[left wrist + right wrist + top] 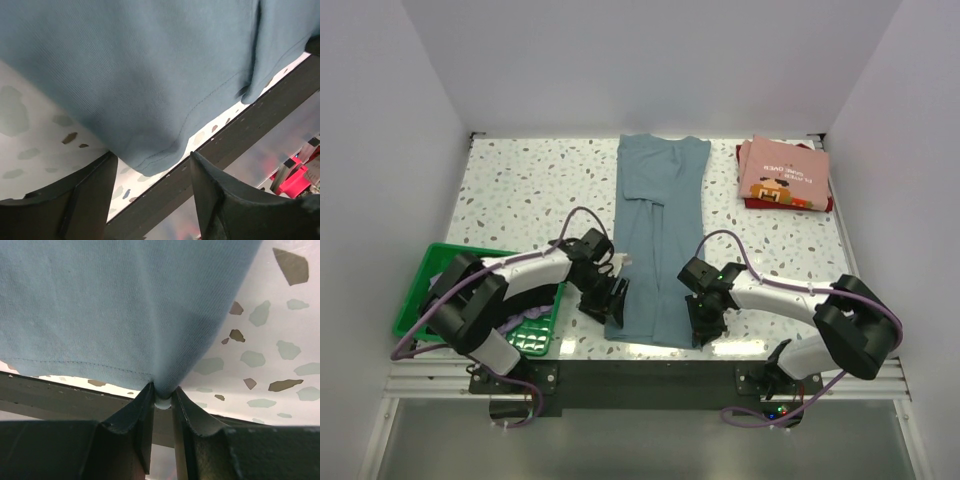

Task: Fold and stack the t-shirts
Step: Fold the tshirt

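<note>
A dusty grey-blue t-shirt (655,230) lies folded into a long strip down the middle of the table, hem at the near edge. My left gripper (612,300) is at the hem's near left corner. In the left wrist view it (152,167) stands open, with the shirt's corner (150,160) just between the fingertips and untouched. My right gripper (705,325) is at the near right corner. The right wrist view shows it (162,397) slightly open around a pinch of the blue cloth (125,305), not yet gripping it. A folded pink t-shirt (783,172) with a printed graphic lies on a dark red one (828,203) at the back right.
A green mesh basket (430,275) sits at the near left beside the left arm, with lavender cloth (530,320) showing in it. The table's dark front rail (250,130) runs just under both grippers. White walls close in the table on three sides.
</note>
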Robot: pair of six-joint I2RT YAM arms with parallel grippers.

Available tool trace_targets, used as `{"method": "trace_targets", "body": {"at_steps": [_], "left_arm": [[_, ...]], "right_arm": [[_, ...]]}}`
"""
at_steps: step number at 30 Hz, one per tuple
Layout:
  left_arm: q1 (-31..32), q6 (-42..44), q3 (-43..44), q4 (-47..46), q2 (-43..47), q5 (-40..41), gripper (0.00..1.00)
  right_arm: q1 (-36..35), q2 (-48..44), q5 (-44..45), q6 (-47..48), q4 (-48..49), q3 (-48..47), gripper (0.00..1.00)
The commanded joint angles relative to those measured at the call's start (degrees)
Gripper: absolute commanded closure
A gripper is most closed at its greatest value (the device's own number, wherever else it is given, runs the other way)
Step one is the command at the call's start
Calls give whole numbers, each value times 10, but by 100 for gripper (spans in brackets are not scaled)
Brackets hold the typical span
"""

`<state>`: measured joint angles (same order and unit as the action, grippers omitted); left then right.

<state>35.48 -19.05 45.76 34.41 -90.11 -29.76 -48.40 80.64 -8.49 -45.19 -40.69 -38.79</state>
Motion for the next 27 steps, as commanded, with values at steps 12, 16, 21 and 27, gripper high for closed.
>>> {"method": "trace_targets", "body": {"at_steps": [12, 16, 21, 27], "left_arm": [[70, -141, -78, -23, 53, 102, 49], [71, -151, -65, -22, 57, 143, 52], [71, -157, -66, -31, 50, 158, 56], [71, -151, -73, -52, 34, 145, 78]], "right_arm": [[-4, -11, -16, 52, -10, 7, 77], [-4, -16, -16, 61, -12, 5, 77], [-4, -22, -14, 68, -14, 4, 77], [-4, -29, -12, 71, -19, 3, 77]]}}
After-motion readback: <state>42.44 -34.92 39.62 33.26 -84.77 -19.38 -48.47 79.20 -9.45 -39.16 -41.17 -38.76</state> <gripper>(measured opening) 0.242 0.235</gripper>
